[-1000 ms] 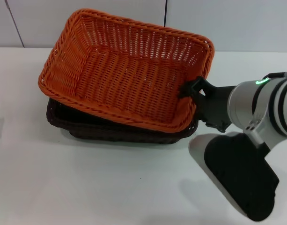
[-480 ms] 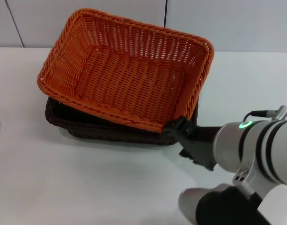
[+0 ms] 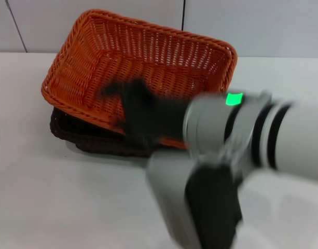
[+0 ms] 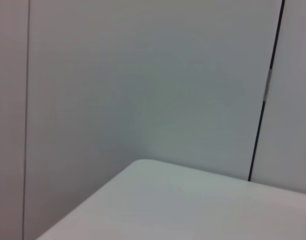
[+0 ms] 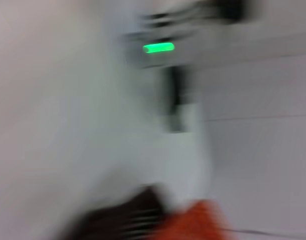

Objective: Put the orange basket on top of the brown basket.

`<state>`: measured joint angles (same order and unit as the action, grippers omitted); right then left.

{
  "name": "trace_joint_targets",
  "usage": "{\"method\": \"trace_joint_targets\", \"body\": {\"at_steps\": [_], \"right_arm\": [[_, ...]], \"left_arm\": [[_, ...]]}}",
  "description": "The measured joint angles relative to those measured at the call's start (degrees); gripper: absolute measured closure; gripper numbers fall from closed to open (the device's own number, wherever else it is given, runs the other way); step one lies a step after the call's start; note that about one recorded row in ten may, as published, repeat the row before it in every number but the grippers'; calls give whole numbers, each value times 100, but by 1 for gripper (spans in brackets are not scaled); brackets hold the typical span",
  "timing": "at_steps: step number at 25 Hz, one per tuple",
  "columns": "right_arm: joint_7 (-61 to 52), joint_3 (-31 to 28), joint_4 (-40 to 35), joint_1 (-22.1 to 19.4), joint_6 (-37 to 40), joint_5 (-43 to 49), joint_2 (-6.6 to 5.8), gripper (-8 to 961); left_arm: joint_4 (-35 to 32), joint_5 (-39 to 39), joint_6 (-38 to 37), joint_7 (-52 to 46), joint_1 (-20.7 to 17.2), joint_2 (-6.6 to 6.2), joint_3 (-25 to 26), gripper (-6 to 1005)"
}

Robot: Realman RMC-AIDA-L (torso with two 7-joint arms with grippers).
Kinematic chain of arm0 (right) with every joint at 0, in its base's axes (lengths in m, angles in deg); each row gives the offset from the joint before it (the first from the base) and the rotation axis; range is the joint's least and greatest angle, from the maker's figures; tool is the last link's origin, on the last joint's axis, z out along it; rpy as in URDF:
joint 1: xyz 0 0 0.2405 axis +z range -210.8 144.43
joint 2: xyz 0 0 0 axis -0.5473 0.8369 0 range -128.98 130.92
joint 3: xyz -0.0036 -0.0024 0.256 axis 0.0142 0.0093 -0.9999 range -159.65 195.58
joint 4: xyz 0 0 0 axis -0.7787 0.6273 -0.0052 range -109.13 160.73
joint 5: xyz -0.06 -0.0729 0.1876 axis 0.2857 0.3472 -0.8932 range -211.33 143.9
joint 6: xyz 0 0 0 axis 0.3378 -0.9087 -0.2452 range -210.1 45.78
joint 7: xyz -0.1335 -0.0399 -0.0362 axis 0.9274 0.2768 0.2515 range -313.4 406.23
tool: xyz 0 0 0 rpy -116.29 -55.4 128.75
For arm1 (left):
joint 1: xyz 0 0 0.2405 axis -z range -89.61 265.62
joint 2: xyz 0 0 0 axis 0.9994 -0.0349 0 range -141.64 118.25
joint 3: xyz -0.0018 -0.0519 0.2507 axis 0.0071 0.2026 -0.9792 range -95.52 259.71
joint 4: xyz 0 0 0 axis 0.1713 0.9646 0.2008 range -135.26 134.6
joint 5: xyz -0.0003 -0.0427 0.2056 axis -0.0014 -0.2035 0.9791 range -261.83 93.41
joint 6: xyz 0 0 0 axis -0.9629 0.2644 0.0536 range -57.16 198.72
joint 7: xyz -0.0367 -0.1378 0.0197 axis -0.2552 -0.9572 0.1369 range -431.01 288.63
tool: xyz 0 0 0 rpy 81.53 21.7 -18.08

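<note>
Head view: the orange basket (image 3: 143,72) sits on top of the brown basket (image 3: 86,137), nested at a bit of a skew, so the brown one only peeks out along the near and left edges underneath. Both are on the white bench (image 3: 55,197), toward the back by the wall. The right arm cuts across the front of the shot, big and smeared, with a green light on its grey housing. Its dark right pincer (image 3: 128,101) is over the near side of the orange basket, but it's too blurry to say if the fingers are open or closed, or if it's touching the weave.

Left wrist view: just a pale wall and a corner of the bench (image 4: 192,210). No baskets here.

Right wrist view: mostly blur. A green light, a bit of orange basket (image 5: 192,222) and some brown basket (image 5: 123,215) beside it.
</note>
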<state>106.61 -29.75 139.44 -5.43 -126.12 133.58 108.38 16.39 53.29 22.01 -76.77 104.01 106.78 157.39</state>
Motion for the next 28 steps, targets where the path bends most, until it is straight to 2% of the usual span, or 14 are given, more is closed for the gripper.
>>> {"method": "trace_joint_targets", "body": {"at_steps": [6, 7, 8, 9, 10, 15, 17, 18, 19, 20, 21, 23, 24, 28], "right_arm": [[-672, -1596, -1003, -1046, 2756, -5, 687, 397], [-868, -1868, -1173, -1218, 3157, -10, 823, 397], [-1240, -2383, -1476, -1536, 3804, -30, 1062, 397], [-1240, -2383, -1476, -1536, 3804, -30, 1062, 397], [-1476, -2586, -1637, -1709, 4150, -56, 1140, 397], [-3203, -3027, -2512, -2775, 6407, -956, 1172, 397], [-3781, -3026, -3169, -3091, 7722, -1441, 1188, 396], [-4307, -2885, -4030, -3235, 9167, -1831, 1204, 396], [-4307, -2885, -4030, -3235, 9167, -1831, 1204, 396], [-4624, -2774, -4559, -3240, 9934, -2031, 1205, 396], [-5263, -2538, -5696, -3055, 11274, -2426, 1190, 396], [-5758, -2303, -6882, -2692, 12393, -2853, 1189, 396], [-5758, -2303, -6882, -2692, 12393, -2853, 1189, 396], [-5913, -1651, -8459, -2038, 13435, -3744, 1217, 396]], "left_arm": [[19, 4, -169, 7, -28, -11, 27, 186], [19, 4, -169, 7, -28, -11, 27, 186], [13, 1, -231, 14, -22, -21, 44, 186], [3, -8, -255, 22, 4, -33, 52, 186], [-2, -10, -269, 28, 23, -40, 58, 186], [-14, -5, -542, 41, 72, -61, 196, 186], [0, 10, -686, 45, 91, -62, 274, 186], [7, 11, -718, 45, 94, -62, 280, 186], [9, 12, -759, 46, 95, -62, 282, 186], [2, 12, -839, 46, 97, -62, 285, 186], [-8, 16, -907, 47, 98, -62, 286, 186], [-28, 17, -1064, 48, 98, -62, 280, 186], [-26, 14, -1106, 48, 87, -63, 266, 186], [-11, 18, -1201, 50, 44, -62, 239, 186]]}}
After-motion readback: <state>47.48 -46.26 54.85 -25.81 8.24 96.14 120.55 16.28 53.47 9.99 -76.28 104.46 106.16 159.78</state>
